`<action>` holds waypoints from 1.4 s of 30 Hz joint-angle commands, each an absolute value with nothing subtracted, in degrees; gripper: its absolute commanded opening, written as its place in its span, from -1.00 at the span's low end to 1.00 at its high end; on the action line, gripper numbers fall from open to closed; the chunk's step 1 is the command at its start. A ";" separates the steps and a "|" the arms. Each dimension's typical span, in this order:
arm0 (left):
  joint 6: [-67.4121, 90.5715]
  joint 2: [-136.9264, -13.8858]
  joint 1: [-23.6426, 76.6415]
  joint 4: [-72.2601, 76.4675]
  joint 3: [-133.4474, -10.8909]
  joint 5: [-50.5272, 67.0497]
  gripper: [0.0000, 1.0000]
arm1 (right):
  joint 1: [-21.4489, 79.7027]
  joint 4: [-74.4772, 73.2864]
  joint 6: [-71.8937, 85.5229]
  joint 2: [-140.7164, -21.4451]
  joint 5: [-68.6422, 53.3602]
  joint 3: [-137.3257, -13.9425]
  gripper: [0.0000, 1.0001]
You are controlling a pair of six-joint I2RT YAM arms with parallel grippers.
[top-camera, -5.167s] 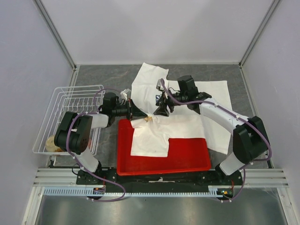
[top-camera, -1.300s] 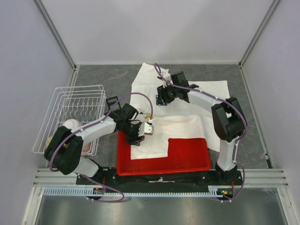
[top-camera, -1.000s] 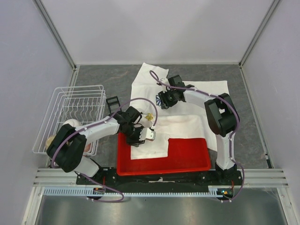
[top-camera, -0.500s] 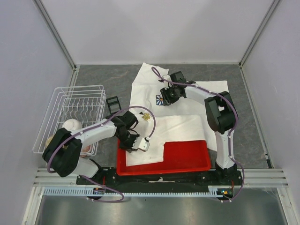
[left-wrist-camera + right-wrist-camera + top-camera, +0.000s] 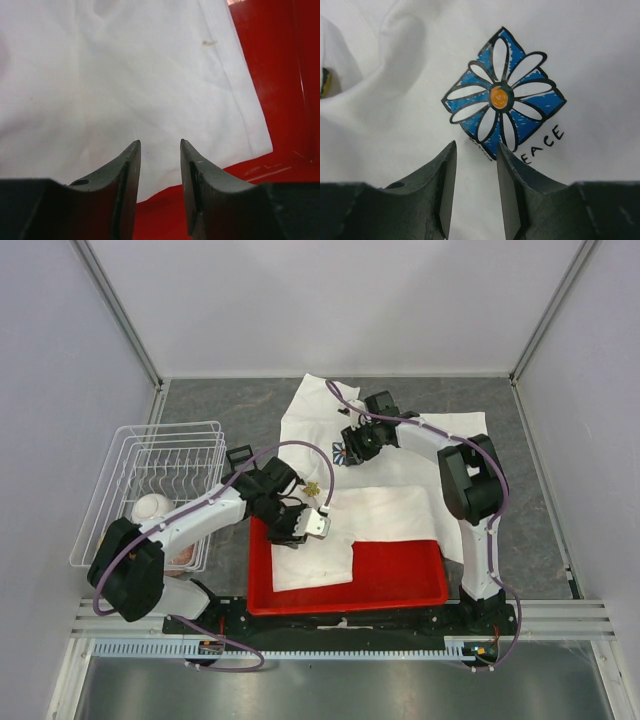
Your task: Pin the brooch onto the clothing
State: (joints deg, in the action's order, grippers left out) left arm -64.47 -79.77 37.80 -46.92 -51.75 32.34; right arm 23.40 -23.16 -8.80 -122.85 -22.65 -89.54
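- Brooch (image 5: 313, 487), top view: a tiny gold thing lying on the white T-shirt (image 5: 400, 510), just beyond the left gripper (image 5: 316, 525) and not touching it.
- Same view: the shirt is spread partly on the counter (image 5: 230, 420) and partly draped over the red tray (image 5: 400, 575). The right gripper (image 5: 350, 443) sits farther back, right beside the blue daisy print (image 5: 340, 452).
- Left wrist view: jaws a little apart with nothing between them — white shirt hem and red tray below.
- Right wrist view: jaws parted about the same, also empty — the daisy print is just past the tips.
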 commanded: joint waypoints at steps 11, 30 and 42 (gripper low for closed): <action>-55.37 -84.28 38.23 -32.26 -47.38 29.18 -0.20 | 27.77 -11.43 4.83 -130.68 -26.02 -101.42 -0.19; -60.82 -83.50 41.40 -41.48 -41.75 29.27 -0.58 | 28.92 -13.36 7.56 -138.69 -13.45 -106.52 -0.17; -61.52 -82.53 42.63 -42.89 -40.43 29.97 -0.63 | 28.57 -15.20 6.15 -140.01 -8.45 -108.10 -0.11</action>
